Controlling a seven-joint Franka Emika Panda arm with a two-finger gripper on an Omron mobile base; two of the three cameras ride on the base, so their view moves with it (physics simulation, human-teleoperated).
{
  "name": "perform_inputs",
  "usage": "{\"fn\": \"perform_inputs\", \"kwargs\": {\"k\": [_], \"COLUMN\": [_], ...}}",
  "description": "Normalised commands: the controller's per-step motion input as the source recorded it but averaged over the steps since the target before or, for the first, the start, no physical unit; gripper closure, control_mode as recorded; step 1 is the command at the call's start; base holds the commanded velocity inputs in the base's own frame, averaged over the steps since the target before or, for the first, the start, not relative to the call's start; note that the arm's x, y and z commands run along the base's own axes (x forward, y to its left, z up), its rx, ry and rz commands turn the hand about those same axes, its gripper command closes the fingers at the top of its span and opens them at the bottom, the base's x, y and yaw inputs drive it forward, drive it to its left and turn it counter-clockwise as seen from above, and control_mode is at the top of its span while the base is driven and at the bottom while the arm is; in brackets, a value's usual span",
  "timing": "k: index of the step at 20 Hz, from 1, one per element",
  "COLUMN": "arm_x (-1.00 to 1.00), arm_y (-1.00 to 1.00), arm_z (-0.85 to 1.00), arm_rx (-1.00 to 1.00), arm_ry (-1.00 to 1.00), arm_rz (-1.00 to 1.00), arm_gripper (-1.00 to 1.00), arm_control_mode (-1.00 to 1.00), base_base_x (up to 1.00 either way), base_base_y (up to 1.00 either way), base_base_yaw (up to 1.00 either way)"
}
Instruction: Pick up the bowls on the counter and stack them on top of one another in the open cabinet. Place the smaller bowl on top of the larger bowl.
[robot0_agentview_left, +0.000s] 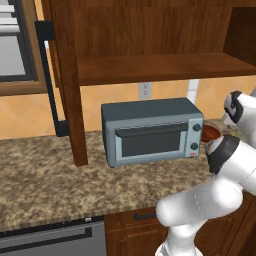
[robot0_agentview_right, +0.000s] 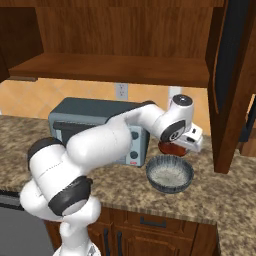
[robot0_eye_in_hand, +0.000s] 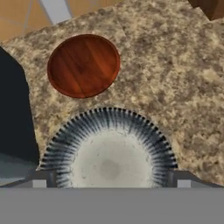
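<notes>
The larger bowl (robot0_agentview_right: 170, 173) (robot0_eye_in_hand: 109, 148), dark grey with a ribbed outside and a speckled inside, sits on the granite counter (robot0_agentview_right: 220, 192) to the right of the toaster oven. Just behind it stands the smaller reddish-brown bowl (robot0_agentview_right: 169, 148) (robot0_eye_in_hand: 83, 65) (robot0_agentview_left: 211, 133), apart from it. My gripper (robot0_agentview_right: 189, 145) (robot0_eye_in_hand: 111, 181) hangs open above the grey bowl, pointing down. Its fingertips (robot0_eye_in_hand: 39, 180) stand wide, one at each side of the bowl's near rim, with nothing between them. Overhead is the open cabinet with its bare plank shelf (robot0_agentview_right: 115, 67) (robot0_agentview_left: 150, 67).
The blue-grey toaster oven (robot0_agentview_left: 152, 131) (robot0_agentview_right: 95, 120) stands against the wall, close to the left of both bowls. One open cabinet door (robot0_agentview_right: 230, 85) hangs down on the right of the bowls, the other door (robot0_agentview_left: 67, 85) with a black handle (robot0_agentview_left: 47, 75) on the left.
</notes>
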Motion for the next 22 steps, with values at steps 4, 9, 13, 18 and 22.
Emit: {"fn": "perform_inputs", "kwargs": {"k": [4, 9, 13, 18, 22], "arm_x": [0.62, 0.66, 0.35, 0.21, 0.18], "arm_y": [-0.34, -0.35, -0.36, -0.24, 0.03], "arm_z": [-0.46, -0.39, -0.21, -0.22, -0.07], "arm_rx": [0.05, 0.13, 0.17, 0.12, 0.04], "arm_ry": [0.05, 0.07, 0.01, 0.00, 0.00], "arm_rz": [0.00, 0.00, 0.00, 0.00, 0.00], "arm_gripper": [-1.00, -1.00, -1.00, -1.00, -1.00], "arm_control_mode": [-1.00, -1.00, -1.00, -1.00, -1.00], "base_base_x": [0.00, 0.00, 0.00, 0.00, 0.00], "base_base_y": [0.00, 0.00, 0.00, 0.00, 0.00], "base_base_yaw": [0.00, 0.00, 0.00, 0.00, 0.00]}}
